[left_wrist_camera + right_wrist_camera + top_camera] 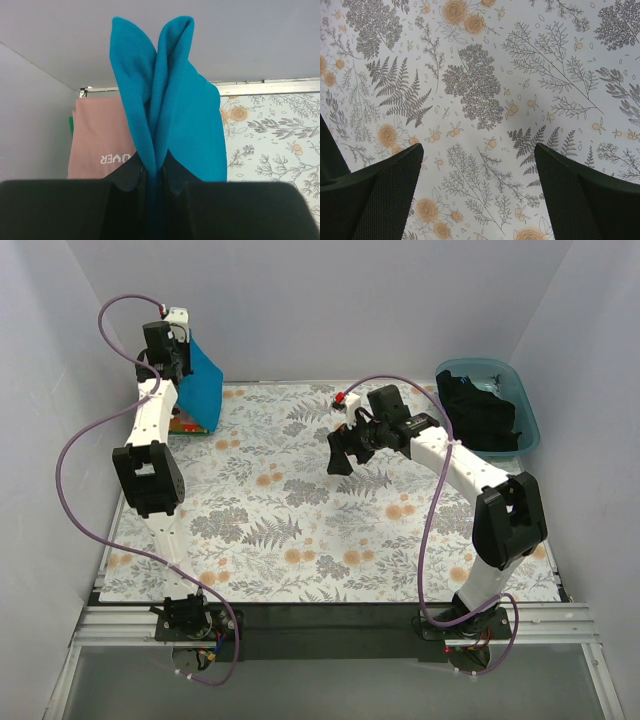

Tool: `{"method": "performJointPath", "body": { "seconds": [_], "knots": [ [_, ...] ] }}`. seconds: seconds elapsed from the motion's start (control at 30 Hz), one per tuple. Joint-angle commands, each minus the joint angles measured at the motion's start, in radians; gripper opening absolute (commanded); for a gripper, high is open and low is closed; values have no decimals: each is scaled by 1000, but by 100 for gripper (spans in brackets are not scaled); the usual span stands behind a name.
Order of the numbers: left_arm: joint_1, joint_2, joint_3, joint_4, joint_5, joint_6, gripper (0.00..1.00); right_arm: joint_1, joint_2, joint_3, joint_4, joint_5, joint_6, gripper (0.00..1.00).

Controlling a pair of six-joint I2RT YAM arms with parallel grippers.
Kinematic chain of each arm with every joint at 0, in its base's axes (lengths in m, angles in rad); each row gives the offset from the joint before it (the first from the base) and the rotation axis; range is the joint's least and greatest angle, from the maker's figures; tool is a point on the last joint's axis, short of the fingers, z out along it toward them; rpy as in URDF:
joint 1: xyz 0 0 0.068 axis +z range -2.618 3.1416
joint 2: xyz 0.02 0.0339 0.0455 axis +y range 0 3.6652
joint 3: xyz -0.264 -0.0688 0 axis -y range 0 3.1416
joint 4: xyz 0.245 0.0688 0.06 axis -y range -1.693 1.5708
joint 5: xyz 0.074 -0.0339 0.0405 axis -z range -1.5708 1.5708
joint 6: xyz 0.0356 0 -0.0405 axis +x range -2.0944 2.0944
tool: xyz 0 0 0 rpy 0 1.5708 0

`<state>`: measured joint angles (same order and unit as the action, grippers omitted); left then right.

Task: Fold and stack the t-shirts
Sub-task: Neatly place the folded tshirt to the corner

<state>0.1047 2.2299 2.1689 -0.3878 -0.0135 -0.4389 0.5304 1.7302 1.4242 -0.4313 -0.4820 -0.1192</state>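
My left gripper (178, 358) is shut on the teal-blue t-shirt (203, 385) and holds it hanging above the table's far left corner. In the left wrist view the teal cloth (165, 110) is pinched between the shut jaws (154, 172). Below it lies the folded pink t-shirt (97, 145) with white lettering, on a green one (71, 126) whose edge shows. A black t-shirt (480, 412) lies in the tub at the right. My right gripper (343, 452) is open and empty over the middle of the table; its fingers (385, 190) show only the cover.
The floral table covering (300, 530) spans the table. A translucent blue tub (527, 410) stands at the far right. White walls close in the left, back and right sides. A metal rail (330, 620) runs along the near edge.
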Motion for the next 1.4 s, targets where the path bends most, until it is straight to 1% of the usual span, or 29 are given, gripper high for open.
{"method": "performJointPath", "body": {
  "seconds": [0.0, 0.17, 0.5, 0.67, 0.83, 1.17, 1.37],
  "knots": [
    [22, -85, 49, 36, 12, 28, 0, 8, 12, 22, 14, -20, 1, 98],
    [56, -47, 48, 52, 53, 45, 0, 14, 22, 25, 14, -13, 1, 98],
    [90, 10, 16, 96, 58, 115, 0, 29, 66, 45, 6, -7, 1, 98],
    [102, 66, 22, 124, 50, 135, 0, 31, 83, 50, 2, -3, 1, 98],
    [128, 114, 57, 133, 43, 129, 0, 31, 88, 48, -3, 6, -5, 98],
    [162, 143, 54, 161, 26, 108, 0, 33, 98, 56, -6, 6, -4, 98],
    [174, 160, 51, 184, 26, 130, 0, 34, 104, 62, -12, 8, -4, 98]
  ]
}}
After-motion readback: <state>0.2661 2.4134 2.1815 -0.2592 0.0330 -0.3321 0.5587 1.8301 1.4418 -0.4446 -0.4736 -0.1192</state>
